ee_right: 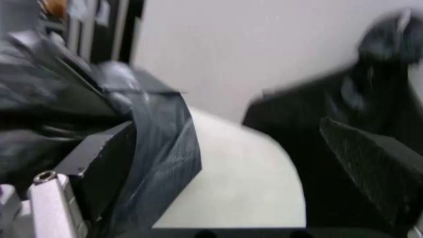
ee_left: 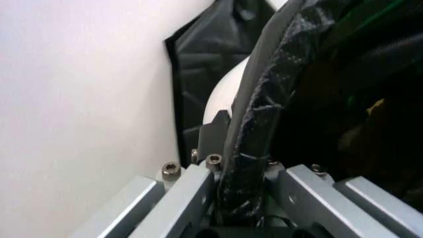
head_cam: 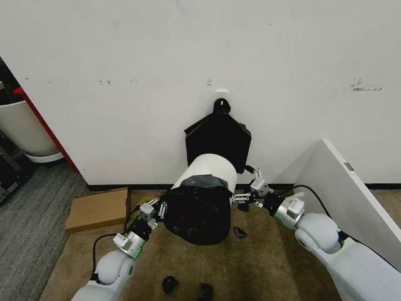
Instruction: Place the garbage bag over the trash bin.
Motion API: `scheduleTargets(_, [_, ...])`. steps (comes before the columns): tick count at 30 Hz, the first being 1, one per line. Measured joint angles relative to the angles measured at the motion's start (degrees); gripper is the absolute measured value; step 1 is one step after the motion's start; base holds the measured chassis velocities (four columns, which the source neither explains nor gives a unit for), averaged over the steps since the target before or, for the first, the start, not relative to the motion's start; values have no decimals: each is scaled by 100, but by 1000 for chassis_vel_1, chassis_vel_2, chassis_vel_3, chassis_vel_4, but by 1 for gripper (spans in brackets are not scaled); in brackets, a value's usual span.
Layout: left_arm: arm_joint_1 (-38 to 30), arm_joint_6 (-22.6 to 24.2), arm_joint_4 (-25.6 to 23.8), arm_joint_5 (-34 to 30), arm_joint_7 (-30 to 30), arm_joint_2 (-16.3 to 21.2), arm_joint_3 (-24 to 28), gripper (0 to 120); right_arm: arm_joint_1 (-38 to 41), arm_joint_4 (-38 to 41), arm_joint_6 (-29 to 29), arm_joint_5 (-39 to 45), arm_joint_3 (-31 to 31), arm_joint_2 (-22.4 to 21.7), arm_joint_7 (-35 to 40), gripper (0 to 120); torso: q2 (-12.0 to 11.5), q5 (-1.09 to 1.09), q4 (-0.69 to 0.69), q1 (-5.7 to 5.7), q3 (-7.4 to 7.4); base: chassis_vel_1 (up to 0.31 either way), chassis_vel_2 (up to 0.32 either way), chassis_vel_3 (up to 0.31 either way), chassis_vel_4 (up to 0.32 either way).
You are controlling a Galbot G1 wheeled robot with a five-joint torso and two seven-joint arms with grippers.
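Note:
The white trash bin [head_cam: 210,168] is tipped with its mouth towards me. The glossy black garbage bag [head_cam: 194,212] is stretched across that mouth and folded over the rim. My left gripper [head_cam: 156,210] sits at the rim's left side. In the left wrist view it [ee_left: 246,145] is shut on the bag-covered rim [ee_left: 254,114]. My right gripper [head_cam: 247,187] is at the rim's right side, open. In the right wrist view its fingers [ee_right: 109,158] stand wide apart, with a fold of bag [ee_right: 162,148] against one of them and the bin wall [ee_right: 231,183] between them.
A flat black stack [head_cam: 218,141] hangs on the wall behind the bin. A cardboard piece [head_cam: 98,209] lies at left and a white panel [head_cam: 341,188] leans at right. Black scraps [head_cam: 170,284] dot the brown carpet. A white tub [head_cam: 25,128] stands far left.

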Motion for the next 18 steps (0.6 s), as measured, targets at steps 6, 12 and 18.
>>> scheduleTargets(6, [42, 488, -114, -128, -648, -6, 27, 0, -95, -161, 644, -293, 401, 385, -201, 100, 0, 0, 1, 0, 0, 0, 0, 0, 0])
scheduleTargets(12, [117, 1719, -627, -761, -1623, 21, 39, 0, -584, 134, 587, -119, 527, 635, 389, 100, 0, 0, 1, 0, 0, 0, 0, 0, 0])
scheduleTargets(18, [30, 3034, -1195, -2123, -2487, -43, -11, 0, -1251, 577, -117, -480, 250, 595, 1423, 100, 0, 1, -2, 0, -1, 0, 0, 0, 0])
